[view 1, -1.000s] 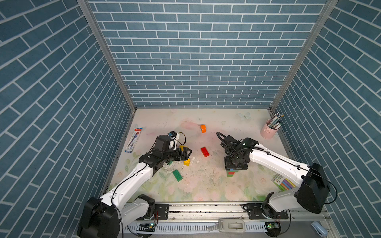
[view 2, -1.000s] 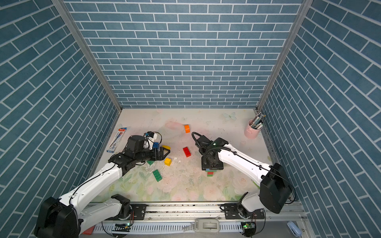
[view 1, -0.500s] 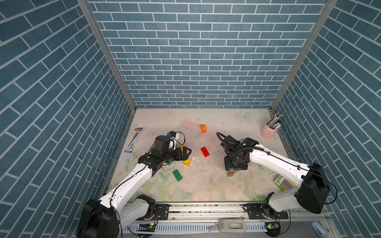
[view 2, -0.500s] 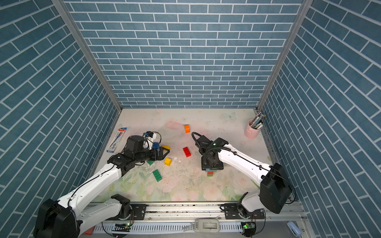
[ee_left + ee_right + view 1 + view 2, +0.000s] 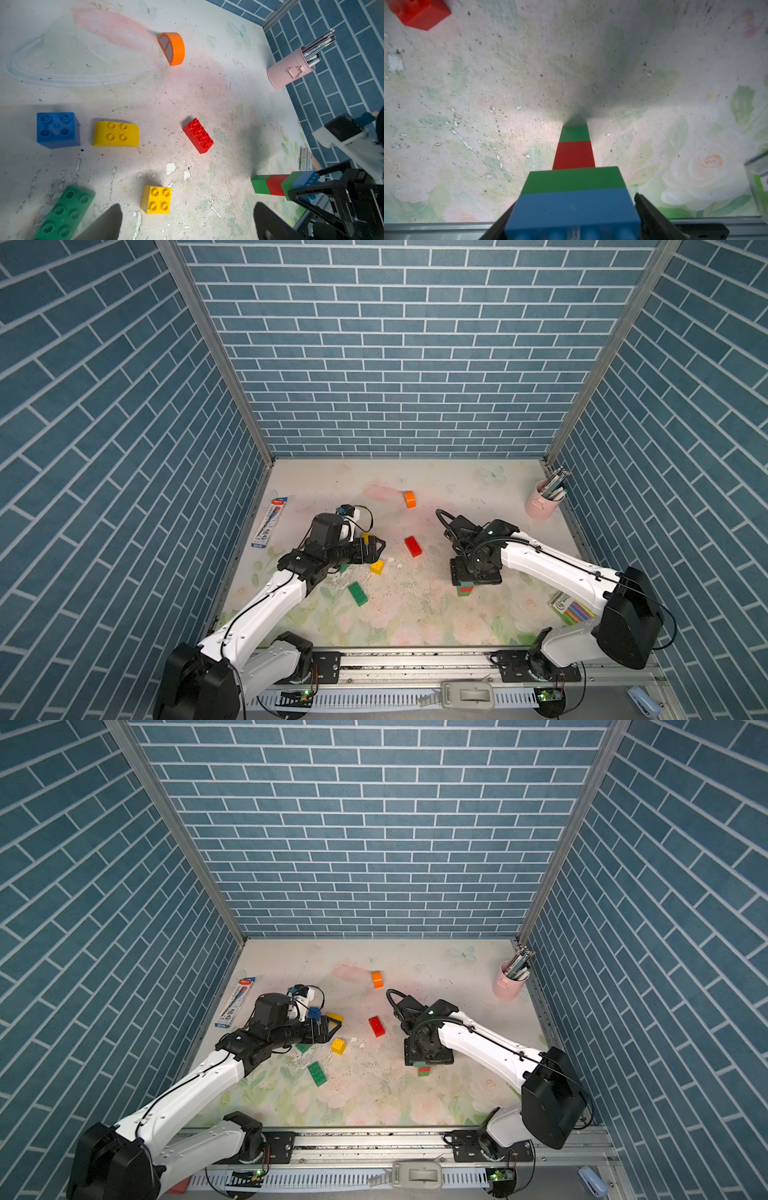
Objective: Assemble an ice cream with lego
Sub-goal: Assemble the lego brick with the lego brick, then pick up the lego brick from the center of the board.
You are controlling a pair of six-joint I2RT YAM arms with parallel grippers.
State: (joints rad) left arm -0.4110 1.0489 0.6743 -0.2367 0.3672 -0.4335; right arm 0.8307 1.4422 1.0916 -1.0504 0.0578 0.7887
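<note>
The right gripper (image 5: 572,207) flanks the top of the stack (image 5: 574,153), upright on the mat (image 5: 654,83) (clamped or loose, I cannot tell); a skewed lift could topple it. The left gripper (image 5: 187,205) hangs agape, empty, near a yellow brick (image 5: 156,199).

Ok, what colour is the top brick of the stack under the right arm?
Blue. The top brick shows best in the right wrist view.

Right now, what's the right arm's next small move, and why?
Probably lift the right gripper straight up: the blue brick looks seated on the stack, the fingers flank it closely, and a sideways exit could topple it.
</note>
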